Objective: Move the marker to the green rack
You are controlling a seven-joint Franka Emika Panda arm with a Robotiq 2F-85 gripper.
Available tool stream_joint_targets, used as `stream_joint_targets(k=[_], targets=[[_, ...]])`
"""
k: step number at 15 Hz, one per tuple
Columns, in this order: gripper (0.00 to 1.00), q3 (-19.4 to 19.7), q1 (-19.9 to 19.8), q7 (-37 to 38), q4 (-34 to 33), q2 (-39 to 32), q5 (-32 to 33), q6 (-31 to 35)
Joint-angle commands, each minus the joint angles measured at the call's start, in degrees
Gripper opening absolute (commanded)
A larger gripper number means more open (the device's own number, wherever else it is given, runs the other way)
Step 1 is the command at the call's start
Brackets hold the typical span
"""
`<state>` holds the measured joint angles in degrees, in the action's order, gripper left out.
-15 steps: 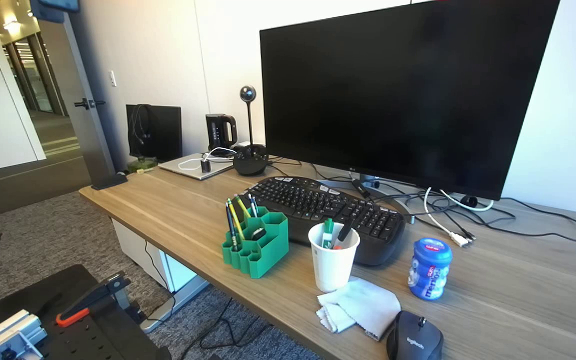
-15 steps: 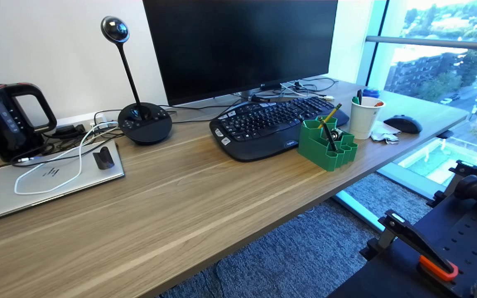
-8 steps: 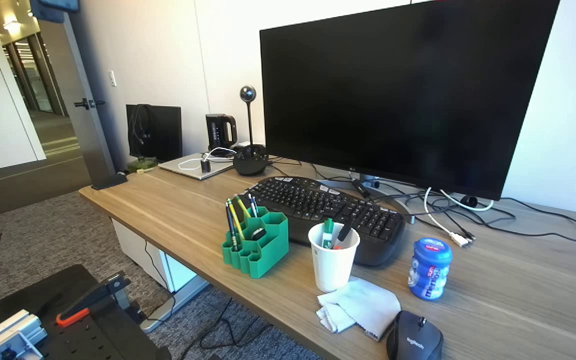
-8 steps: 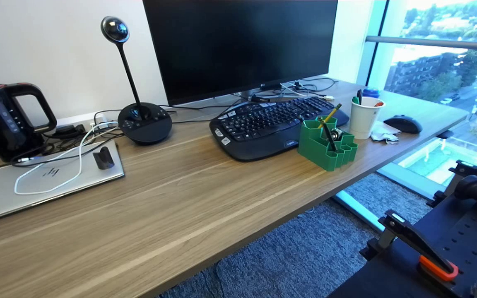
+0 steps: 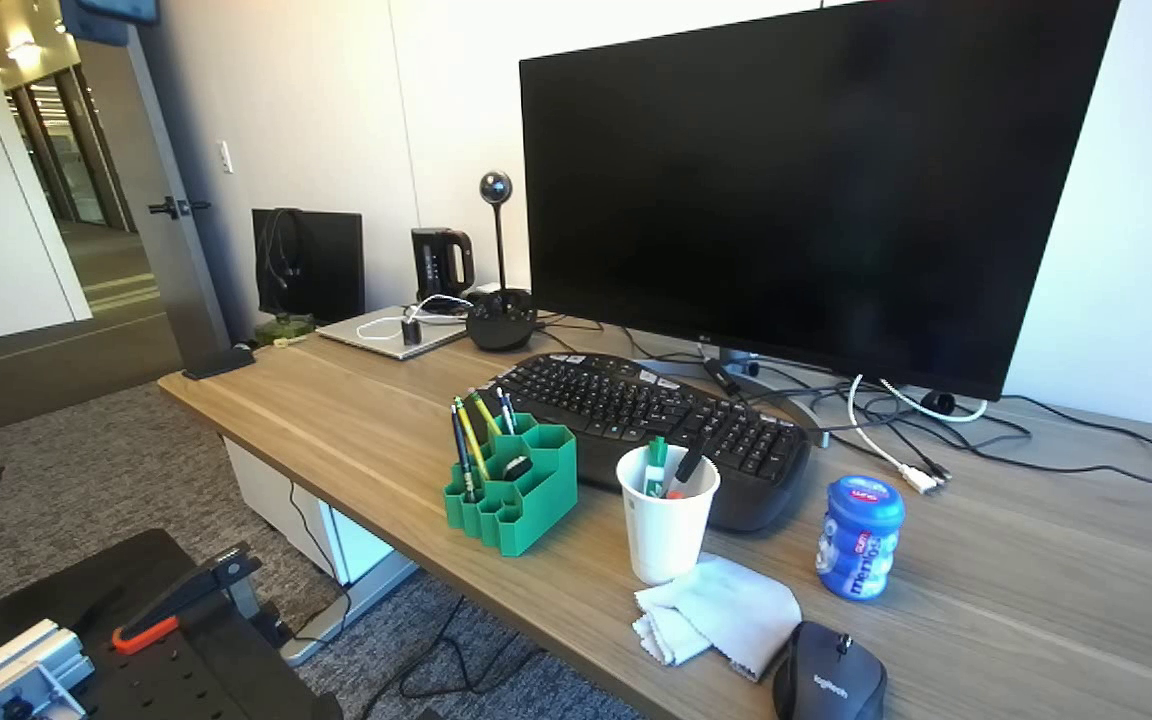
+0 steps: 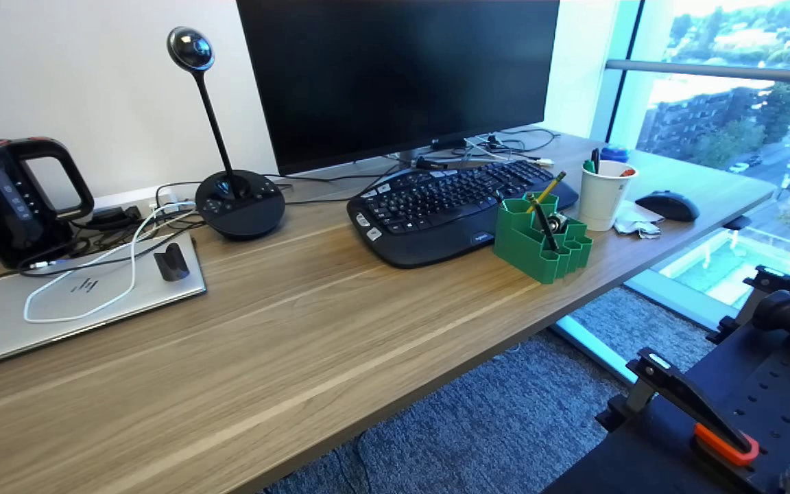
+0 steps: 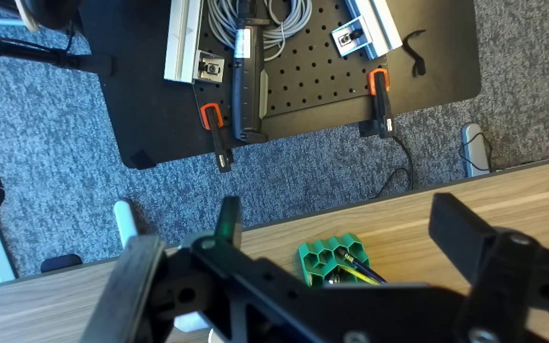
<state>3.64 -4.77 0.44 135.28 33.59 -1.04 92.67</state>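
Wrist view has the claw (image 7: 339, 221) spread wide, its two fingers well apart with nothing held between them; beyond it, the green rack (image 7: 320, 247) stands near the edge of the desk (image 7: 532, 200). The dark marker (image 5: 688, 467), seen in an exterior view, is in the white paper cup (image 5: 664, 540), tilted, its lower end hidden by the cup, alongside a green-capped marker (image 5: 655, 466) and an orange item (image 5: 675, 494) mostly out of sight. The cup stands upright, near the rack but apart from it. Among the things in the rack's compartments are a dark blue pencil (image 5: 462, 450) and a yellow pencil (image 5: 473, 438). A folded cloth (image 5: 726, 610) lies just beside the cup, with a computer mouse (image 5: 826, 665) next to it. The keyboard (image 5: 626, 400) lies between the rack and the monitor (image 5: 796, 200), and a blue gum jar (image 5: 861, 545) stands well apart from the rack.
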Motion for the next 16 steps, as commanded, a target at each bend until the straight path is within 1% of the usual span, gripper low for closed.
stream_joint_targets(k=[1, 5, 7, 9, 10, 13, 16], targets=[[1.00, 0.11, 0.13, 0.04, -0.12, -0.04, 0.05, -0.12], [1.00, 0.79, 0.59, -1.45, 0.39, 0.58, -0.97, 0.36], [1.00, 0.70, 0.62, -2.09, 1.01, 0.63, -0.57, 1.97], [1.00, 0.52, 0.48, -2.07, 2.50, 0.92, -0.34, 6.96], [1.00, 0.31, 0.34, -2.00, 3.72, 0.98, 0.24, 10.90], [1.00, 0.68, 0.18, -1.72, 6.45, 0.57, -0.31, 19.26], [1.00, 1.35, 0.21, -2.62, 8.33, -0.08, -0.40, 25.22]])
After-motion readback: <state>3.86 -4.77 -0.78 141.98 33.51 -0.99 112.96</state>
